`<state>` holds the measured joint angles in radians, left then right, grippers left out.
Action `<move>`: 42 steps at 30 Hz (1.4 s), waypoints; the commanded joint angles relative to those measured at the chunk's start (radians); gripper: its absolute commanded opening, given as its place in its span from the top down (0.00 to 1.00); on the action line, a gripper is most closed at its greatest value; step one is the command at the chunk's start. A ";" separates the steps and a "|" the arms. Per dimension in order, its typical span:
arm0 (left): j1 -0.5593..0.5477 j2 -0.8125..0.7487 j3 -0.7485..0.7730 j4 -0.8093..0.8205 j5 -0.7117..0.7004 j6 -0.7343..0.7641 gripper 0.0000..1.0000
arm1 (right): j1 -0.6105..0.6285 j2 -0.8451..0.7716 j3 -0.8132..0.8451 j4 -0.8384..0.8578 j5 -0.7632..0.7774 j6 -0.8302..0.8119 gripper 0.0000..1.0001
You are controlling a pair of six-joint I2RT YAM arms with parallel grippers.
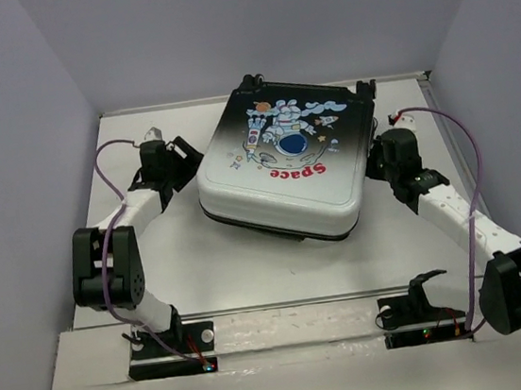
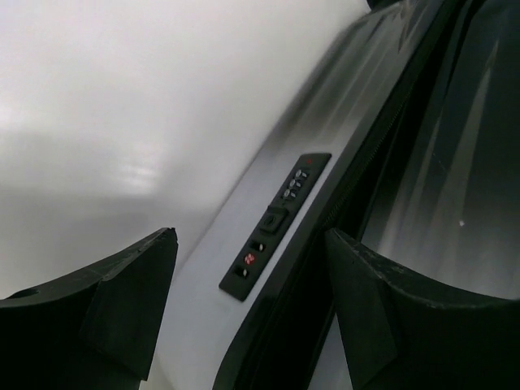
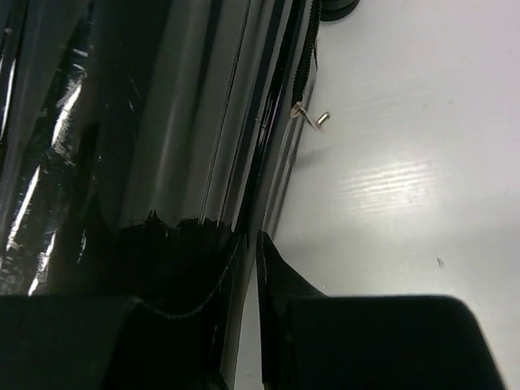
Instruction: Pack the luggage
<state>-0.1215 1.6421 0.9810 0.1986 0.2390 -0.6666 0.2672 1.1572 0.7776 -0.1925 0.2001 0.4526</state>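
One luggage (image 1: 281, 169) lies shut, print up, near the desk's (image 1: 251, 272) far edge. The left gripper (image 2: 252, 241) is spread astride the lock-side seam. The right gripper (image 3: 250, 244) is narrowed at the zip; whether it pinches, I cannot tell. Closing seems in hand, and next someone must catch the zip pull (image 3: 311, 118).

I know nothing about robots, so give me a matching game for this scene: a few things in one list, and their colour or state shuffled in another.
Things:
1 word "Space" on the luggage
2 left gripper
3 zipper pull
4 lock panel

Colour or state:
A open
B silver
C red
D black, with small dials

Pairs: 1-C, 2-A, 3-B, 4-D
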 commanded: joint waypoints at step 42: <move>-0.221 -1.139 -0.162 -0.481 0.273 0.021 0.69 | 0.013 -0.502 -0.370 0.158 -0.499 0.061 0.89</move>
<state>-0.2272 0.5507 0.8845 -0.2356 0.4454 -0.5911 0.2878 0.6159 0.4564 -0.1734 -0.2474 0.4934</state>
